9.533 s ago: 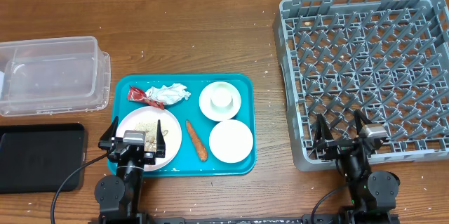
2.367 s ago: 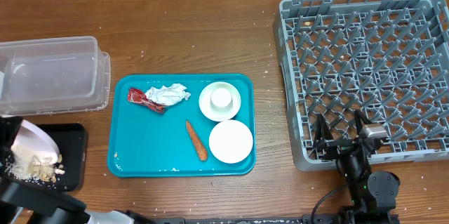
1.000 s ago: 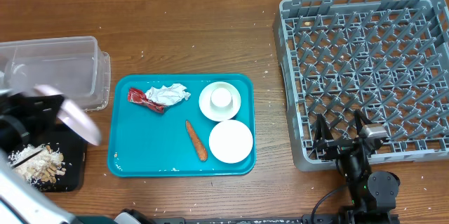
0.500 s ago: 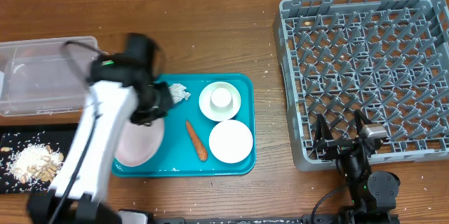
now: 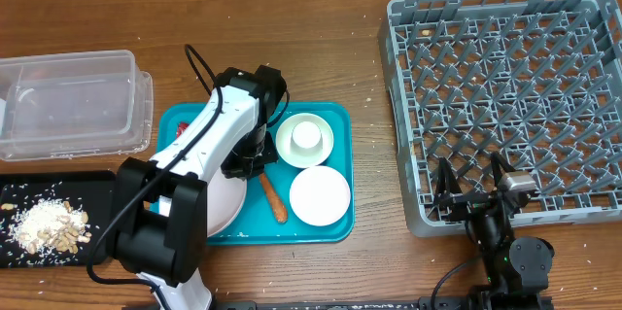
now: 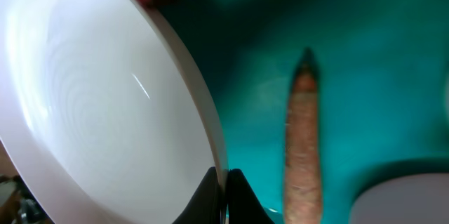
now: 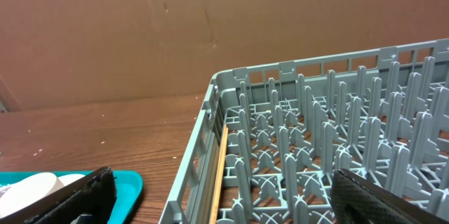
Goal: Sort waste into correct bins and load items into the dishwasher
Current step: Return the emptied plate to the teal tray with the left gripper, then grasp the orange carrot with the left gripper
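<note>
My left gripper [image 5: 243, 162] is shut on the rim of the large pale pink plate [image 5: 225, 205], held tilted over the teal tray [image 5: 335, 223]. In the left wrist view the black fingertips [image 6: 210, 190] pinch the plate [image 6: 105, 112] edge, with the carrot [image 6: 303, 147] just to the right. The carrot [image 5: 274, 198] lies on the tray beside the white bowl [image 5: 320, 195]. The small cup sits in the small white dish [image 5: 305, 138]. The arm covers most of the red wrapper [image 5: 181, 128]. Crumbs [image 5: 44, 224] lie in the black tray [image 5: 58, 186]. My right gripper [image 5: 471, 179] rests open at the dish rack [image 5: 505, 96].
The clear tub [image 5: 68, 101] stands at the far left, behind the black tray. In the right wrist view the rack [image 7: 337, 147] wall rises close ahead, with the teal tray corner [image 7: 130, 182] at lower left. A cardboard wall closes the back.
The left arm has swung right from the black tray to over the teal tray, carrying the plate. The crumbs stay in the black tray. The right arm has not moved.
</note>
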Tool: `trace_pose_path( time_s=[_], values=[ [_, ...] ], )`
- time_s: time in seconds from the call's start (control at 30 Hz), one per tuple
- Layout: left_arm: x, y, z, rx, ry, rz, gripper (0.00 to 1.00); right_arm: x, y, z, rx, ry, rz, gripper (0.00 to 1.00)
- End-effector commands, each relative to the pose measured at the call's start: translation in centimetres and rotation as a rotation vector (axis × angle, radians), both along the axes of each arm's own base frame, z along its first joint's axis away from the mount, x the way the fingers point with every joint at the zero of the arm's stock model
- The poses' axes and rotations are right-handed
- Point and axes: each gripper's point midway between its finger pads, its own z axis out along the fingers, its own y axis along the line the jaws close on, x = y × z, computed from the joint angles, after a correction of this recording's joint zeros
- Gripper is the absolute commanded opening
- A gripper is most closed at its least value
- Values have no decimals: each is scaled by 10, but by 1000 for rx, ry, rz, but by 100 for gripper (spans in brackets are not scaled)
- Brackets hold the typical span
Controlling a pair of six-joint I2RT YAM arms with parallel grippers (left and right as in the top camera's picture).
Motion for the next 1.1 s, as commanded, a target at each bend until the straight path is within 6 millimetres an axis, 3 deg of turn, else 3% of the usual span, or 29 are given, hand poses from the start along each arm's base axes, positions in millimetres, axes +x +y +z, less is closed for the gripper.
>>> trace_pose_path(
  time_s=[0.0, 0.03, 0.1, 0.13, 0.2, 0.27, 0.33, 0.4, 0.63, 1.07],
  values=[
    [-1, 18, 1, 82, 2, 41, 4, 0, -2, -2, -3, -4, -13, 100],
    [-2, 16, 1, 67, 11, 48, 5, 0, -2, -2, -3, -4, -13, 100],
    [-4, 11, 0, 40, 21, 53, 21, 0, -2, -2, -3, -4, -13, 100],
    [-5, 7, -1, 22, 29, 47, 35, 0, -2, -2, -3, -4, -13, 100],
    [-6, 4, -1, 10, 34, 36, 45, 0, -2, -2, -3, -4, -13, 100],
    [-6, 4, -1, 10, 35, 28, 45, 0, -2, -2, -3, -4, -13, 100],
    [-5, 1, 0, -8, 35, 24, 36, 0, -2, -2, -3, -4, -13, 100],
    [-2, -8, 0, -61, 32, -1, 33, 0, -2, -2, -3, -4, -13, 100],
    [11, -49, -5, -227, -21, -36, 41, 0, -2, -2, -3, -4, -13, 100],
    [-12, -67, -43, -298, 6, 28, 41, 0, -2, -2, -3, -4, -13, 100]
  ],
)
